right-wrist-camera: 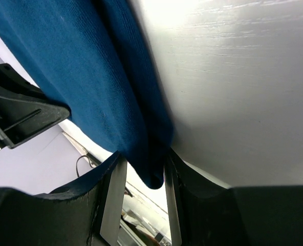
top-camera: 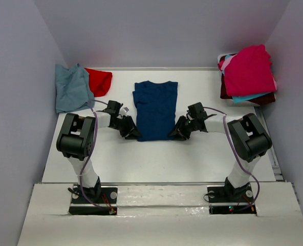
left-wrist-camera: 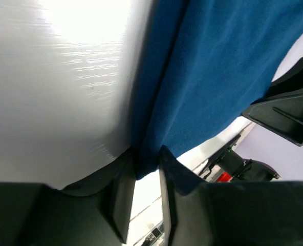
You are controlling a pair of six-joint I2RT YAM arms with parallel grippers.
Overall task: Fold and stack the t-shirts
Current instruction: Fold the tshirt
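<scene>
A blue-grey tee [top-camera: 72, 88] lies crumpled at the far left corner of the table [top-camera: 156, 159], and a red tee [top-camera: 100, 81] touches its right side. The left fingers [top-camera: 131, 131] sit at the near left corner of the navy tee [top-camera: 155, 108], drawn narrow but not yet closed on its edge; the left wrist view shows cloth between them. The navy tee lies flat in the middle of the table, its collar toward the far edge. The right fingers [top-camera: 179, 131] sit at its near right corner the same way, part open around a fold of cloth. At the far right corner is a pile with a magenta tee [top-camera: 250, 69] on top and turquoise [top-camera: 243, 97] and maroon [top-camera: 265, 99] edges showing beneath.
</scene>
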